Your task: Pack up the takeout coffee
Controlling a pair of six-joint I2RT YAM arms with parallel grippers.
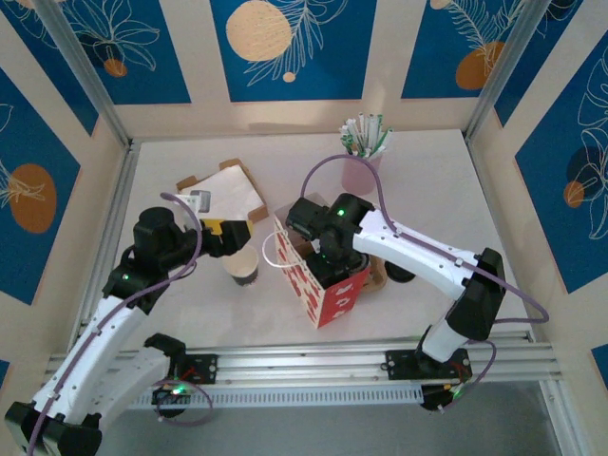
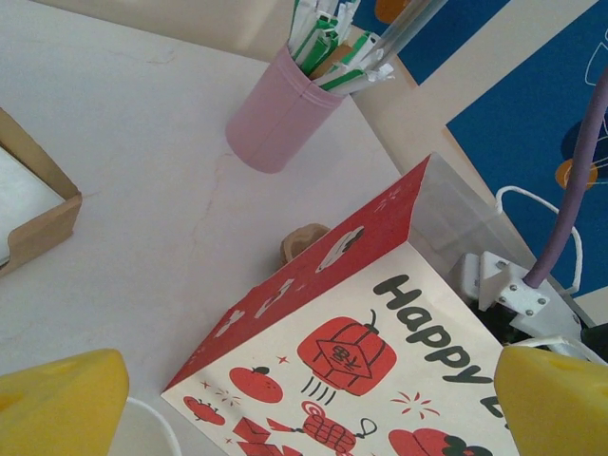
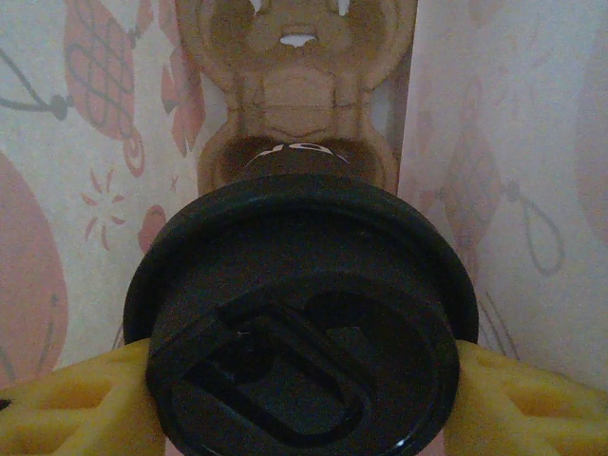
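Note:
The takeout coffee cup (image 3: 304, 323) shows its black lid in the right wrist view, and my right gripper (image 3: 304, 380) is shut on it with a yellow finger (image 3: 66, 399) pressed to each side. It hangs inside the red and white paper bag (image 1: 323, 285), above a brown cardboard cup carrier (image 3: 294, 95) at the bag's bottom. From above, my right gripper (image 1: 328, 255) reaches down into the bag's open top. My left gripper (image 1: 228, 239) stands open just left of the bag (image 2: 380, 342), beside a second paper cup (image 1: 244, 271), with nothing between its fingers.
A pink holder with wrapped straws (image 1: 363, 157) stands at the back. A flat cardboard box with napkins (image 1: 223, 195) lies at the back left. A brown piece (image 1: 376, 275) and a dark object (image 1: 399, 274) sit right of the bag. Walls close in on three sides.

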